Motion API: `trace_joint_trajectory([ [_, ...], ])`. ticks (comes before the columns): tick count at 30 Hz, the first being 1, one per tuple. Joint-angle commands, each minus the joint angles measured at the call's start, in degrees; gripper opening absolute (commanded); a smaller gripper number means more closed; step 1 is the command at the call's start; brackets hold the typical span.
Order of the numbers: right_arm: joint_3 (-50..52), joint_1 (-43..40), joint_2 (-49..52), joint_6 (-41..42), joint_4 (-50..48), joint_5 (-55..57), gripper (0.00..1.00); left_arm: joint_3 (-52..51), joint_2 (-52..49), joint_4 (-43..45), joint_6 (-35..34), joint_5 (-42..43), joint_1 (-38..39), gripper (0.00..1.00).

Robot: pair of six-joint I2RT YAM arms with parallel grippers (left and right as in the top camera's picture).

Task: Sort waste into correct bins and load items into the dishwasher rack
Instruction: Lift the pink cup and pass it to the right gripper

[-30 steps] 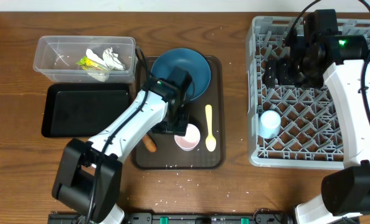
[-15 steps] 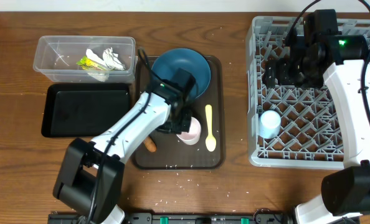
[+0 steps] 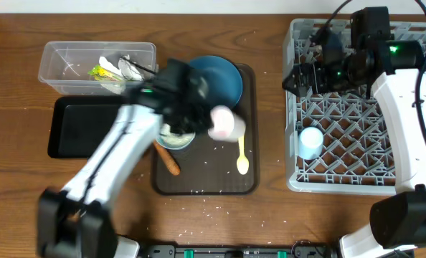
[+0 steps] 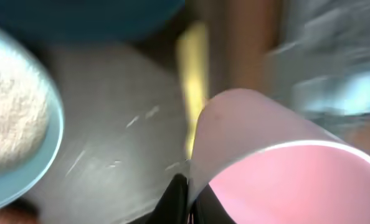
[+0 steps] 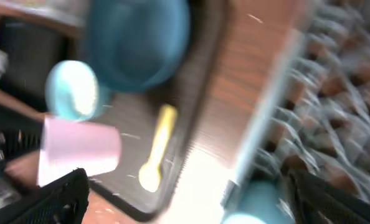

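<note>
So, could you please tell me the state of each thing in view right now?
pink cup: lifted, tipped sideways
left pincer: shut on pink cup
right pincer: open, empty
light blue cup: sitting in dishwasher rack
blue plate: flat on brown tray
bowl: on brown tray, holding rice
spoon: lying on brown tray
carrot stick: lying on brown tray
clear tub: holds tissue, scraps
black tray: empty

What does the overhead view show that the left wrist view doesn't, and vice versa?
Only overhead: the clear tub holding tissue, the black tray, the carrot stick, the rack with the light blue cup in it, and the right hand over the rack.
Only left wrist: how the left hand pinches the rim of the pink cup and the cup's pink inside.
Both: the pink cup, plus the yellow spoon, blue plate and bowl on the brown tray.
</note>
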State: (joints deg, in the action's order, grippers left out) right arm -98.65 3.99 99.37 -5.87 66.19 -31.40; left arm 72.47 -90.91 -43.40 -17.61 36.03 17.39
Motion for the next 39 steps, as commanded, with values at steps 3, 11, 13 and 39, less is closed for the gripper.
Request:
trace_joint_trajectory([
  [3, 0.2, 5.3, -0.3, -4.7, -5.3, -14.4, 0.99, 2.1, 5.9, 8.2, -0.1, 32.0, -8.8, 0.07],
  [11, 0.2, 11.7, -0.3, -6.7, -17.4, -28.8, 0.99, 2.1, 6.3, 12.5, -3.4, 42.0, -14.2, 0.06],
  [13, 0.2, 11.7, -0.3, -6.7, -19.8, -32.2, 0.99, 2.1, 6.3, 12.5, -3.8, 42.4, -14.4, 0.06],
  [39, 0.2, 5.3, -0.4, -18.0, -24.8, -56.3, 0.99, 2.1, 6.3, 23.4, -14.7, 51.1, -17.6, 0.06],
])
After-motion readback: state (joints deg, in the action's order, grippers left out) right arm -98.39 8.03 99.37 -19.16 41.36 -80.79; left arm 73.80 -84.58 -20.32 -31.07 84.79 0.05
